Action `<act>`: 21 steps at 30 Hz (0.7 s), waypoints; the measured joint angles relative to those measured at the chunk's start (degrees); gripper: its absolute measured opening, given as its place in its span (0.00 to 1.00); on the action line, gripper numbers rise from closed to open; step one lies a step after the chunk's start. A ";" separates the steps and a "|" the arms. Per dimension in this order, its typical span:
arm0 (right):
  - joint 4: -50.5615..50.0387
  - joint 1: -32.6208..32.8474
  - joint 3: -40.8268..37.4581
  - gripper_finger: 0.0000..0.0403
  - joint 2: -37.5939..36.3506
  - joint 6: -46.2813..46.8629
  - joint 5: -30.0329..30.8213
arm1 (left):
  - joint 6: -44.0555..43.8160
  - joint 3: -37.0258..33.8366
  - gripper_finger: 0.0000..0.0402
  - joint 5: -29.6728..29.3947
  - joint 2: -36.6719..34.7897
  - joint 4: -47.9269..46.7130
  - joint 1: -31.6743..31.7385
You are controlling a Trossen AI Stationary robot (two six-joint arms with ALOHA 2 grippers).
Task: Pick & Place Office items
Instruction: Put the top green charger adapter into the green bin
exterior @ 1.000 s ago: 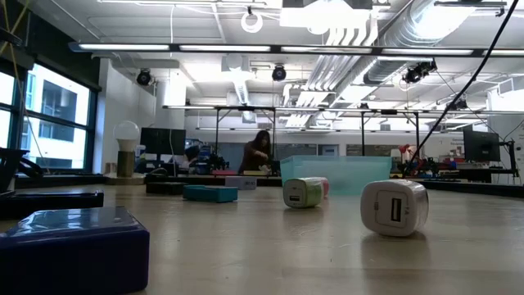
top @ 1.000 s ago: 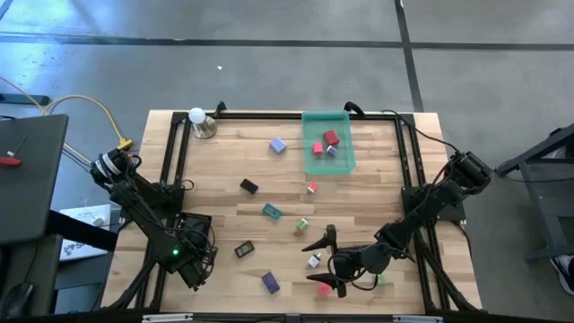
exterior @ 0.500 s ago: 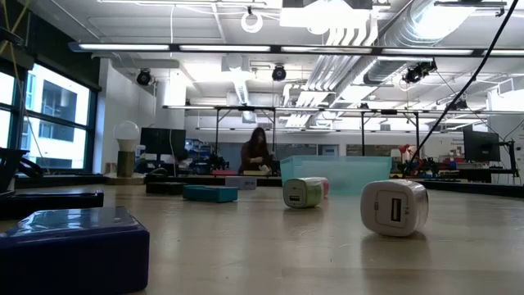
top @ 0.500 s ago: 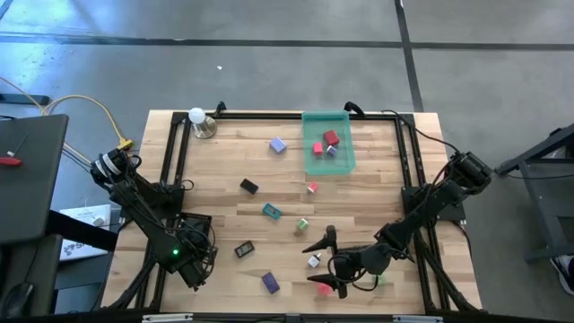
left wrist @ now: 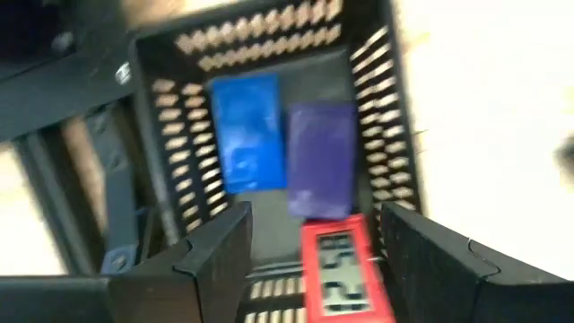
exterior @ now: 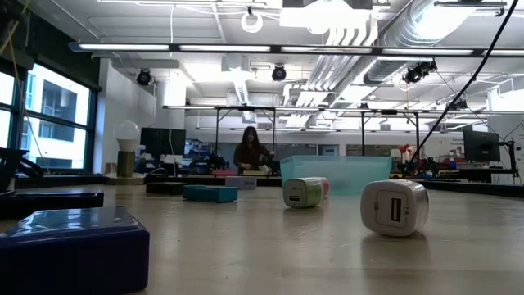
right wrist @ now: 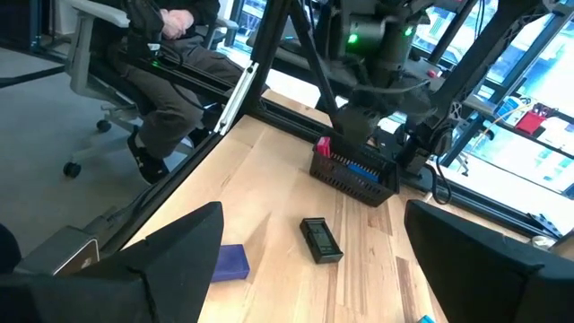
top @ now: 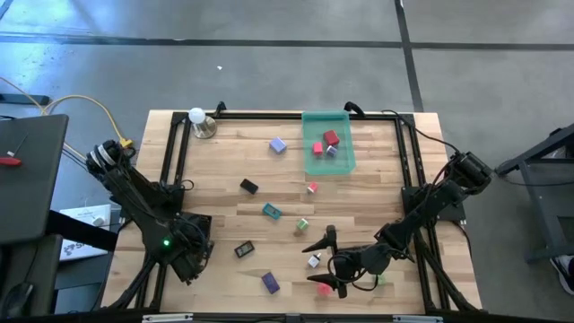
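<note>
Now we hover our left gripper [left wrist: 309,256], jaws apart, over the black tray [left wrist: 395,152], a red clock [left wrist: 345,269] apparently just dropped in, while our right gripper [top: 328,262] waits spread over the counter [top: 224,193].

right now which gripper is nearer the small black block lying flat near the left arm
Left. The left gripper is over the black basket at the table's left front, close beside the black block. The right gripper hangs farther off toward the right front, near a white cube.
</note>
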 joint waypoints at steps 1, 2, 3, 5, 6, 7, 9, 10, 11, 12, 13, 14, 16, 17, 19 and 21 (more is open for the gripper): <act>0.00 0.00 0.00 0.84 0.00 0.00 0.00 | -0.04 0.03 0.59 -1.67 -1.12 -0.03 0.00; -0.02 0.00 0.00 0.84 0.00 -0.02 0.00 | -0.05 0.04 0.59 -3.97 -2.29 0.08 0.00; -0.02 0.00 0.00 0.84 0.00 0.00 0.00 | -0.06 0.06 0.59 -6.12 -3.42 0.26 0.00; 0.00 0.00 0.00 0.84 0.00 0.00 0.00 | 0.48 0.07 0.59 -11.40 -5.69 0.88 0.00; -0.02 0.00 0.00 0.84 0.00 0.00 0.00 | 0.73 0.07 0.59 -14.43 -6.71 1.48 0.00; -0.02 0.00 0.00 0.84 0.00 0.00 0.00 | 1.37 0.07 0.59 -17.76 -7.64 2.21 0.00; -0.02 0.00 0.00 0.84 0.00 0.00 0.00 | 4.19 0.07 0.59 -25.22 -9.10 4.90 0.00; -0.03 0.00 0.00 0.84 0.00 0.00 0.00 | 6.66 0.07 0.59 -28.79 -9.63 6.54 0.02; -0.04 0.00 0.00 0.84 0.00 0.00 0.00 | 9.57 0.07 0.59 -32.35 -10.04 8.42 0.16; -0.04 0.00 0.00 0.84 0.00 0.00 0.00 | 12.82 0.07 0.59 -35.60 -10.37 10.52 0.46; -0.04 0.00 0.00 0.84 0.00 0.00 -0.02 | 16.66 0.07 0.59 -38.37 -10.60 12.81 0.81; -0.06 0.00 0.00 0.84 0.00 -0.02 -0.02 | 21.02 0.07 0.59 -40.60 -10.74 15.23 1.21; -0.07 0.00 0.00 0.84 0.00 -0.01 -0.02 | 30.63 0.07 0.59 -44.19 -10.77 20.70 2.10; -0.07 0.01 0.00 0.84 0.00 0.00 -0.02 | 35.23 0.07 0.59 -45.64 -10.69 23.65 2.63; -0.07 0.02 0.00 0.84 0.00 0.00 -0.02 | 43.58 0.09 0.59 -47.44 -10.21 29.76 3.81; -0.09 0.02 0.00 0.84 0.00 0.00 -0.02 | 50.77 0.09 0.59 -47.46 -9.48 35.17 5.11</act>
